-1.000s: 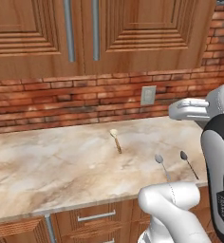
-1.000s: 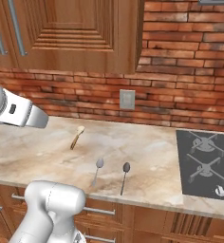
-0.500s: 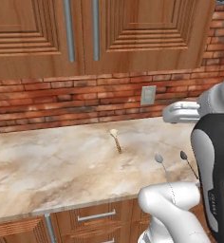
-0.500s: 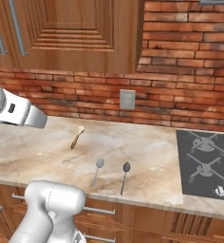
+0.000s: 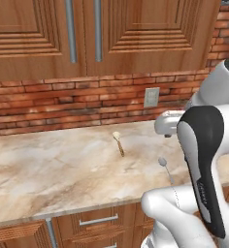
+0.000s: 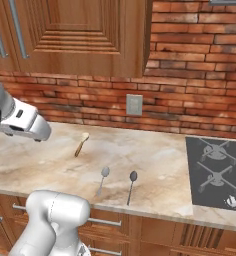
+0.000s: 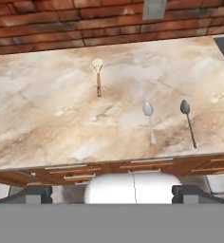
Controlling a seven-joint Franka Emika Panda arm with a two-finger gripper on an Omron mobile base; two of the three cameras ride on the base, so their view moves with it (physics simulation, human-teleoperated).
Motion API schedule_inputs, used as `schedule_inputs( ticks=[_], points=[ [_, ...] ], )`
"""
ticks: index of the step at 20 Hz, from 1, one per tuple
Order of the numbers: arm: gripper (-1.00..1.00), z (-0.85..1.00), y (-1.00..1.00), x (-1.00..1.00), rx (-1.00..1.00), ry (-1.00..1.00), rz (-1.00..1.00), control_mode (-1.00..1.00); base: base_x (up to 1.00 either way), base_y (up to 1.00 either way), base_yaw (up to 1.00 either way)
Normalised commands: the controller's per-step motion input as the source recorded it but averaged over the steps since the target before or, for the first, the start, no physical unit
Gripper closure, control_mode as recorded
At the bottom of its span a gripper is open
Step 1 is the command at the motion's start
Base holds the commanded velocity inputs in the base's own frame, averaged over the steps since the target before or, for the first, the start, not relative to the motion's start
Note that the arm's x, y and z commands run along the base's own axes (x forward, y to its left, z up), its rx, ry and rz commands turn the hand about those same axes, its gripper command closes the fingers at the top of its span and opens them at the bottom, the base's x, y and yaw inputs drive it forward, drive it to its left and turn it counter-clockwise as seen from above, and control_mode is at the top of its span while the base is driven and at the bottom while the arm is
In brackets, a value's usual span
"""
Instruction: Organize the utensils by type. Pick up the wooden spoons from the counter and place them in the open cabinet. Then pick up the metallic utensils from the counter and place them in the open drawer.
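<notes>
The beige marble-look tabletop (image 7: 47, 118) ran below a red brick wall (image 6: 190, 100) that carried a pale outlet plate (image 6: 134, 105). One wooden spoon (image 7: 98, 77) lay on the slab toward the wall, its cream bowl pointing at the bricks and its brown handle pointing toward the front edge; it showed as well in the left base view (image 5: 119, 142) and in the right base view (image 6: 81, 144).

Nearer the front edge lay two metal spoons side by side, apart from each other and well apart from the wooden one. The lighter metal spoon (image 7: 149, 119) was the closer of the two to the wooden spoon, and the darker-handled metal spoon (image 7: 188, 121) lay on the side toward the dark stovetop (image 6: 217, 172). Both had their bowls toward the wall. In the right base view they sat just left of the stovetop, lighter (image 6: 103, 179) and darker (image 6: 131, 186).

The hand (image 7: 112, 193) hung back from the tabletop, off its front edge, with its two dark fingertips (image 7: 34, 193) set as wide apart as they go and nothing between them. It touched none of the spoons.

Closed wooden cabinet doors (image 5: 87, 34) with steel bar handles hung above the bricks, and narrow drawer fronts (image 5: 99, 223) sat under the slab.
</notes>
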Motion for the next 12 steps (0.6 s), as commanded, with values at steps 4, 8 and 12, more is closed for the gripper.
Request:
schedule_inputs(
  ticks=[4, 8, 12],
  points=[
    [-1.0, -0.5, 0.1, 0.37, 0.0, 0.16, 0.02, -1.0, 0.0, 0.0, 0.0],
    [-1.0, -0.59, 0.21, 0.46, 0.0, 0.11, 0.02, -1.0, 0.0, 0.0, 0.0],
    [-1.0, -0.63, 0.21, 0.44, 0.0, 0.05, 0.02, -1.0, 0.0, 0.0, 0.0]
  ],
)
